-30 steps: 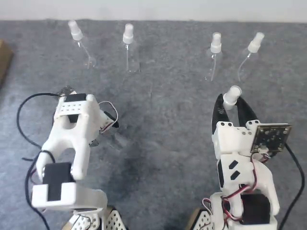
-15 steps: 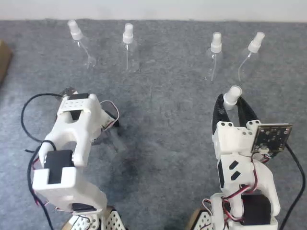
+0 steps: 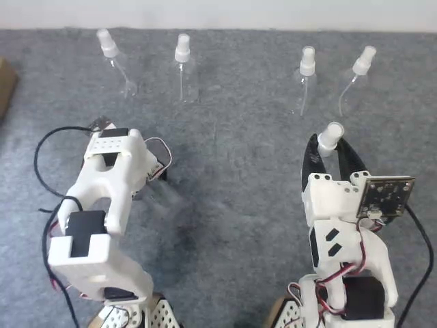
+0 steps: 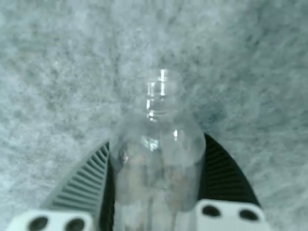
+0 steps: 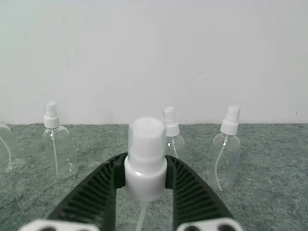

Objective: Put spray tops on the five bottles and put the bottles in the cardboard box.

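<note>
The fingers point(image 4: 84, 171) of the left gripper point(image 4: 157, 140) are closed on the shoulders of the open bottle point(image 4: 156, 159), one finger on each side. The fingers point(image 5: 96, 187) of the right gripper point(image 5: 145, 159) clamp the collar of a spray top point(image 5: 144, 134).

**Layout, high view**
- Worktop point(image 3: 232, 171): grey felt surface.
- Cardboard box point(image 3: 5, 82): at the 9 o'clock edge, well apart from both arms.
- Capped bottles point(image 3: 184, 68): four in a row along the 12 o'clock edge, upright.
- Open bottle: held under the left arm at about 8 o'clock.
- Spray top: held at about 2 to 3 o'clock.

**Step in hand: fit the fifth top**
1. Turn the open bottle so that its mouth faces up before the parts meet.
2. Bring the two parts together near the centre, with the top directly above the mouth.
3. Feed the dip tube point(image 5: 141, 214) in first. It is thin and is likely to catch on the rim.
4. Seat the collar squarely, then turn it. The clear plastic may slip under a light grip.

**Orientation**
- Open bottle: the long axis runs along the fingers, neck leading away from the wrist. The worktop lies behind the mouth, so the bottle appears tilted rather than upright.
- Spray top: the long axis is vertical, nozzle up and tube hanging down.
</note>
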Controlling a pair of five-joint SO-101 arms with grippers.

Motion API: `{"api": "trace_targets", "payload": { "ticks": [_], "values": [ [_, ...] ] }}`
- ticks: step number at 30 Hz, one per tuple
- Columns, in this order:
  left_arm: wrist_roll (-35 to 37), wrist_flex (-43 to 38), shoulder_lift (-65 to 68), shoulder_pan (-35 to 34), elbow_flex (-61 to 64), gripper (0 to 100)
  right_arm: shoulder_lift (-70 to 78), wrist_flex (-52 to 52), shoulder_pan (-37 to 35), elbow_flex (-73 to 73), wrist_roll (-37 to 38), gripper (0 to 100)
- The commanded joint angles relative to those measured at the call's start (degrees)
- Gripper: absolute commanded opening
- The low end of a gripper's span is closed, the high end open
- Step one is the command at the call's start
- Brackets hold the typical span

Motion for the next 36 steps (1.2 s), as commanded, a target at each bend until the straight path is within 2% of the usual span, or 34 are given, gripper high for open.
{"api": "trace_targets", "payload": {
  "ticks": [1,6,13,19,28,36],
  "values": [
    [-2.5,8.4,-0.3,-0.5,-7.8,5,-0.5,-0.9,0.0,-0.4,0.9,3.4],
    [-8.8,21.1,-0.3,-0.2,-19.1,5,-0.5,-0.9,-0.2,-0.4,0.9,3.5],
    [-12.9,27.9,-0.4,-0.5,-26.9,5,-0.5,-0.9,-0.4,-0.3,0.9,3.4],
    [-15.7,30.1,-2.3,-0.5,-30.5,4,-0.5,-0.9,-0.4,-0.3,0.9,3.4],
    [-16.8,29.8,-18.6,-0.1,-30.3,4,-0.5,-0.9,-0.4,-0.2,0.9,3.4],
    [-24.1,29.8,-22.6,-0.4,-30.3,4,-0.5,-0.9,-0.4,-0.2,0.9,3.4]
  ]
}}
